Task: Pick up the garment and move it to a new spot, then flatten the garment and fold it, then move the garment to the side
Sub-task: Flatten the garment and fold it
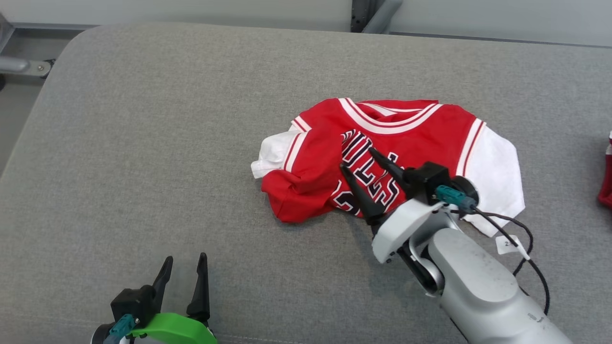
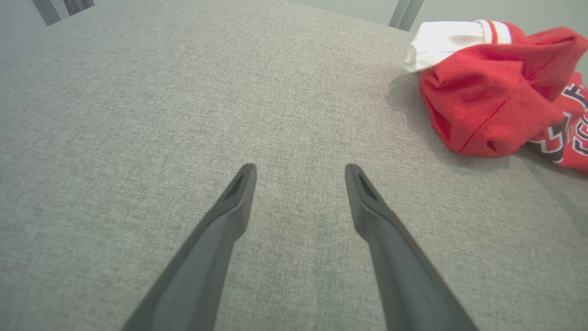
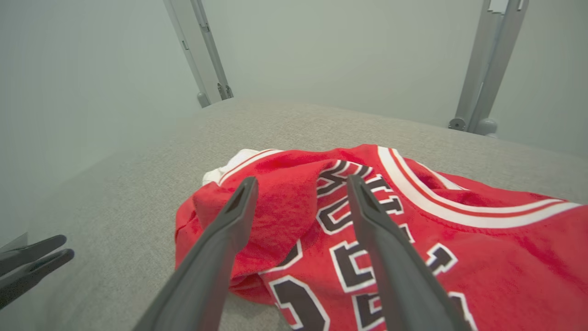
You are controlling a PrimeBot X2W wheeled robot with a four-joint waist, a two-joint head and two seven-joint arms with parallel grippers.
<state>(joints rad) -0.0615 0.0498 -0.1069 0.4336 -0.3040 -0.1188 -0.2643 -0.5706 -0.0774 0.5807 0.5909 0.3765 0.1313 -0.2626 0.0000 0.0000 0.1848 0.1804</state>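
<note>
The garment (image 1: 382,153) is a red jersey with white sleeves, white-striped collar and black lettering, lying crumpled on the grey surface; its lower left part is bunched up. It also shows in the left wrist view as a red and white heap (image 2: 496,92) at the upper right, and fills the lower right wrist view (image 3: 413,230). My right gripper (image 1: 356,158) hovers over the jersey's lettering, open, with nothing between its fingers (image 3: 301,181). My left gripper (image 1: 184,259) stands open near the front edge, well left of the jersey, over bare fabric (image 2: 301,168).
The grey padded surface (image 1: 143,143) has wide free room left of and in front of the jersey. Another red item (image 1: 606,177) peeks in at the right edge. A white tag (image 1: 508,244) lies by the right arm's cable. Metal frame posts (image 3: 487,64) stand behind the surface.
</note>
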